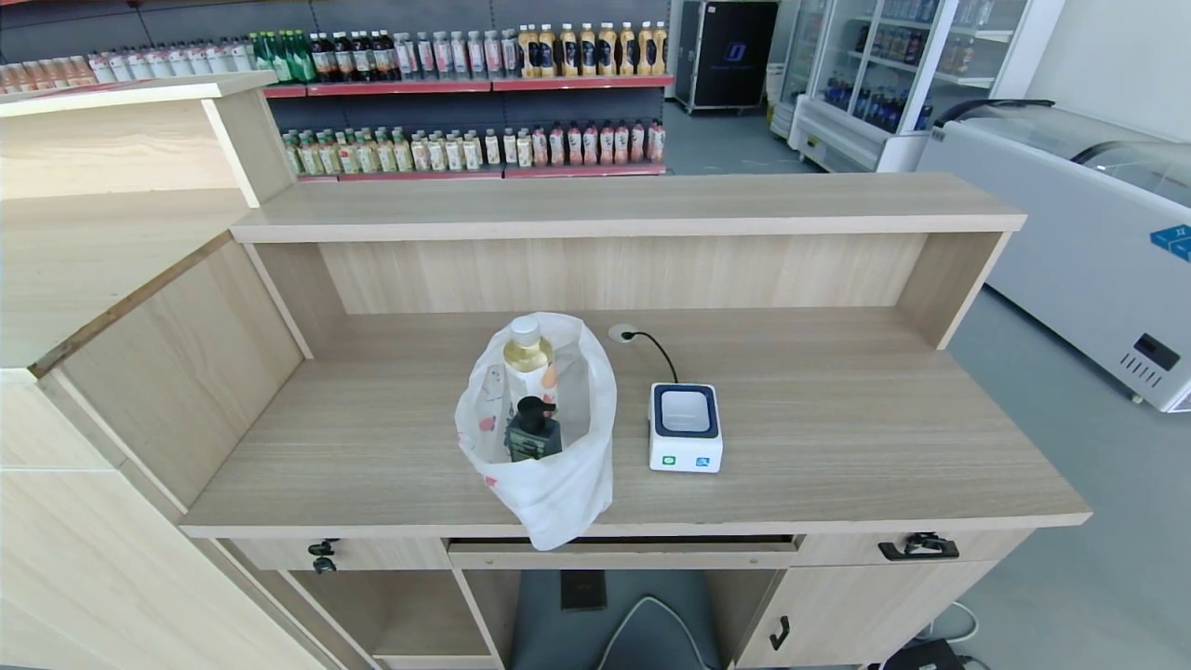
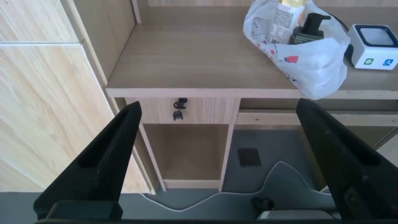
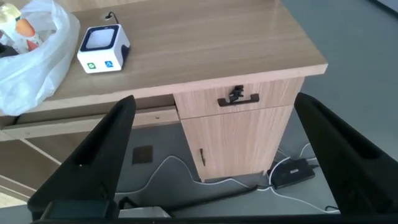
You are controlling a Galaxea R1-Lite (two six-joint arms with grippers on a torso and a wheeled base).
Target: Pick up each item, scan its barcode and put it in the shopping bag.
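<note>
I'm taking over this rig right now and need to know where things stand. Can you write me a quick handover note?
Left gripper: open, empty, held low in front of the counter.
Right gripper: open, empty, also low in front of it.
Shopping bag: on the counter, just left of the scanner.
Done: drink bottle and pump bottle stand upright in the bag.
Left: probably nothing to bag; whether they were scanned cannot be told.

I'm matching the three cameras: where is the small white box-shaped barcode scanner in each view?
Head view: white box-shaped barcode scanner mid wooden counter, on the robot's right of the white plastic shopping bag.
Left wrist view: scanner on the counter just beyond the bag.
Right wrist view: scanner on the counter beside the bag.
Shared landmark: the bag.
</note>
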